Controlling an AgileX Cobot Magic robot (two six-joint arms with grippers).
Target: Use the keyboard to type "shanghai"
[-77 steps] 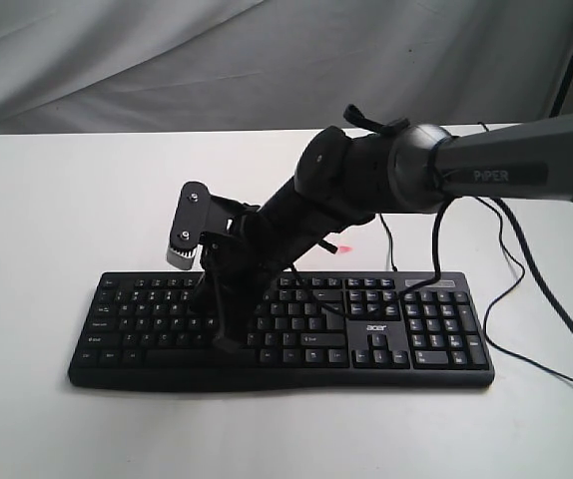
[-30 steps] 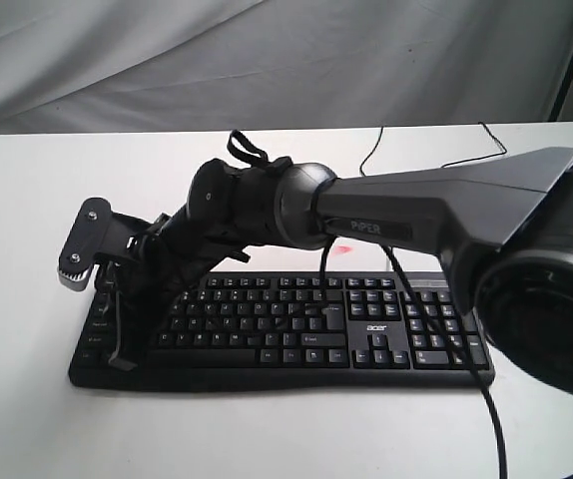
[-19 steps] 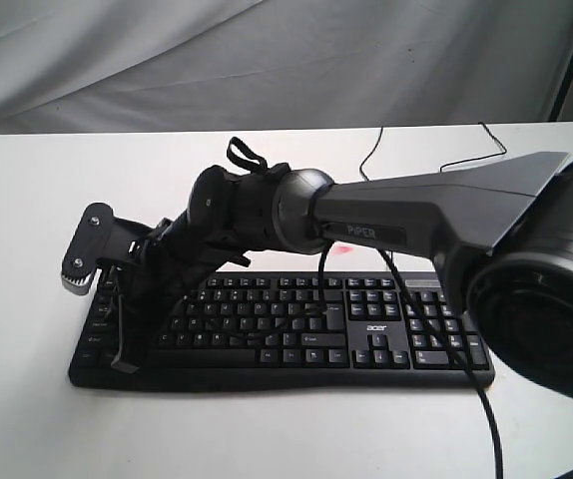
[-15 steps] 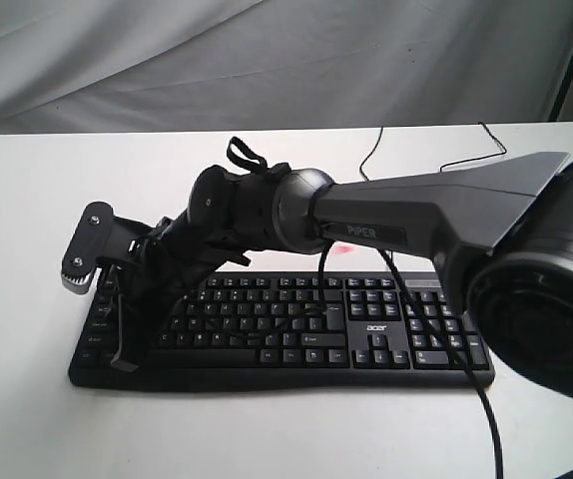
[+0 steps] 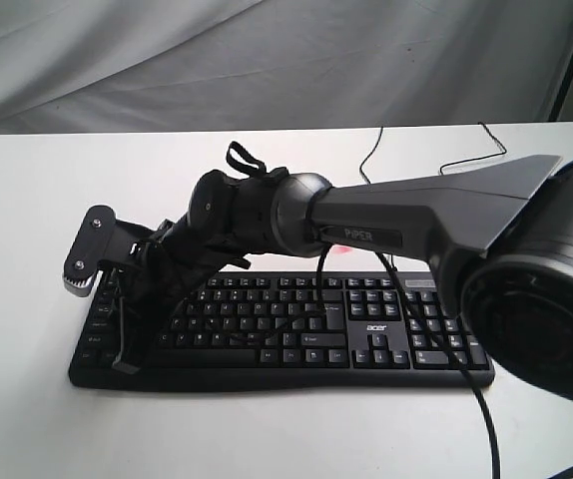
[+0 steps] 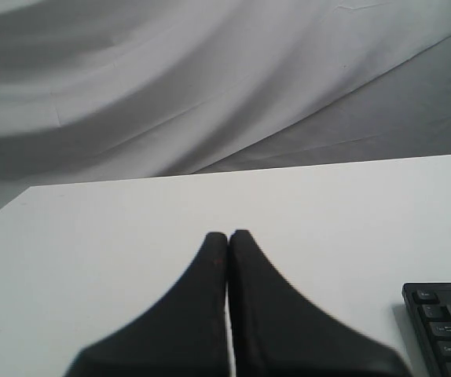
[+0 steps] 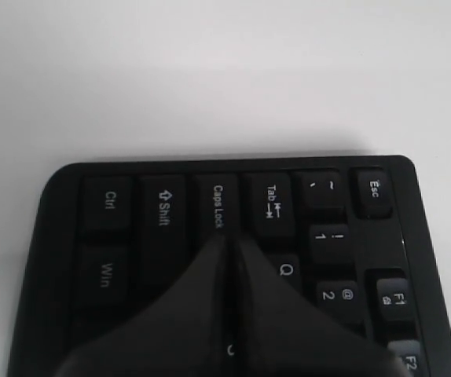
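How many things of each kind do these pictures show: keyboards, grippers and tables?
black Acer keyboard: 1
grippers: 2, the right gripper and the left gripper
white table: 1
total: 4

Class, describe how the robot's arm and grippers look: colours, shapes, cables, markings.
The right arm is dark grey, a smooth tapering shell with pale PIPER lettering and a rounded joint. A thin black cable hangs from it. The right gripper and left gripper have matte black, wedge-shaped fingers.
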